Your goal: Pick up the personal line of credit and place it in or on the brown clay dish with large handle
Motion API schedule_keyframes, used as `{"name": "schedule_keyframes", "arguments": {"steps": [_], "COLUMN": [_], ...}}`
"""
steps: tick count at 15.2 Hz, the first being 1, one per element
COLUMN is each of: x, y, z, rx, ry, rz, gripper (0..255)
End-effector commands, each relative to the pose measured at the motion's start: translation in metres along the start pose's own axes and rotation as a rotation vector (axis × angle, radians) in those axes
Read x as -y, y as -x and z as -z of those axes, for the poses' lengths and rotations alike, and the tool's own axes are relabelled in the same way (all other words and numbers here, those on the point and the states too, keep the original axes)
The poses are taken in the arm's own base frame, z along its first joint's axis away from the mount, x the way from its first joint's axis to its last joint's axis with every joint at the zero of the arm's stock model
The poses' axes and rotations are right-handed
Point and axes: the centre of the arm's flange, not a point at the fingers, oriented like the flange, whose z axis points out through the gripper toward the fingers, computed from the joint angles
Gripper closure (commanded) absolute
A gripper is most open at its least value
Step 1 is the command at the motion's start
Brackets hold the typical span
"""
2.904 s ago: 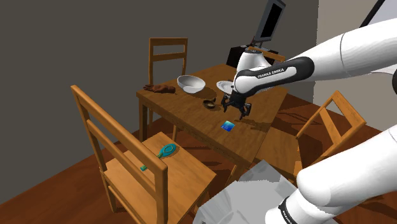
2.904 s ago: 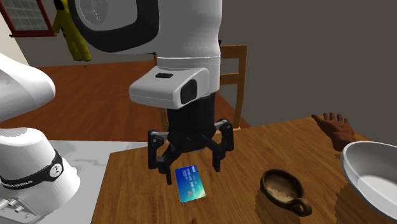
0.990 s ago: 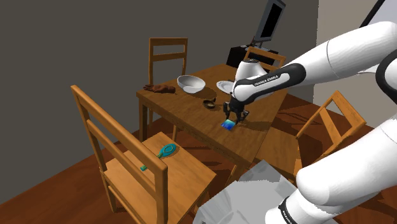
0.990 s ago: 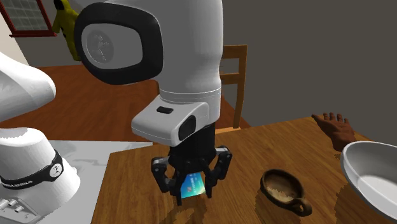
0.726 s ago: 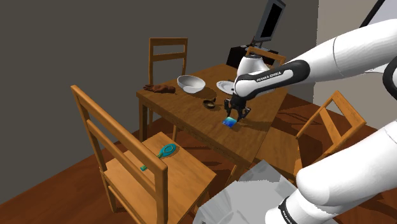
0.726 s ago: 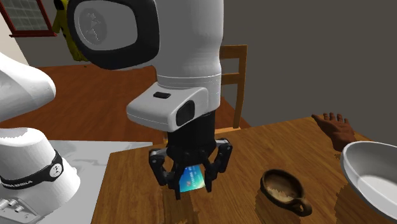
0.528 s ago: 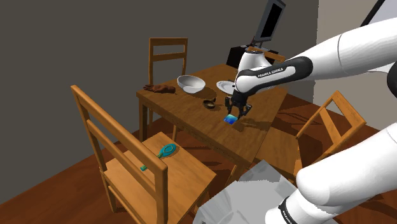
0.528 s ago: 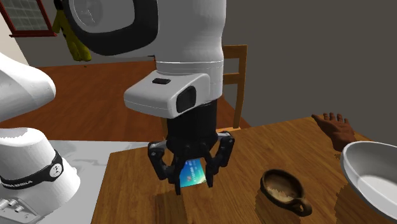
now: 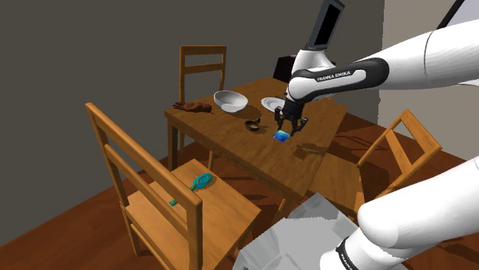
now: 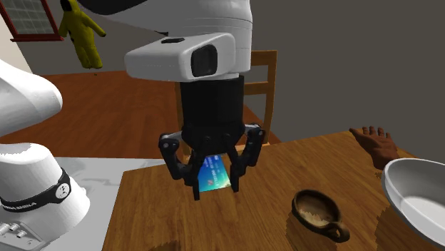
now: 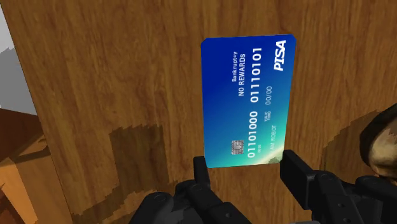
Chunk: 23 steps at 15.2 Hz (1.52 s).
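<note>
Card [image 11: 248,95] in pincer [image 11: 245,160] (aloft)

- In the wrist view, the black fingers [image 11: 298,172] are at the two sides of the blue card [image 11: 245,95] near its lower corners, and the picture's edge is cutting off most of the brown dish [image 11: 382,139].
- In the second exterior view, the gripper [image 10: 215,190] is hiding part of the blue card from you, and the edge is cutting off the white bowl [image 10: 421,192].
- In the shoulder view, you are seeing a small green thing [image 9: 173,202] on the chair seat [image 9: 222,213], and it is too small to name.
</note>
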Motion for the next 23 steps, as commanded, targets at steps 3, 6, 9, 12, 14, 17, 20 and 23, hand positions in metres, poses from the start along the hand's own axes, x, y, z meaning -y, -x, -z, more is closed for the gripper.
{"name": "schedule_keyframes", "arguments": {"steps": [3,6,9,12,14,17,20,23], "x": [0.0,0.012,0.047,0.082,0.106,0.141,0.173,0.174], "y": [-0.004,-0.011,-0.029,-0.047,-0.059,-0.077,-0.093,-0.091], "z": [0.021,0.031,0.032,0.033,0.034,0.034,0.035,0.02], "rx": [0.0,0.0,0.0,0.0,0.0,0.0,0.0,0.0], "ry": [0.0,0.0,0.0,0.0,0.0,0.0,0.0,0.0], "rz": [0.0,0.0,0.0,0.0,0.0,0.0,0.0,0.0], "gripper": [255,255,255,255,255,255,255,255]}}
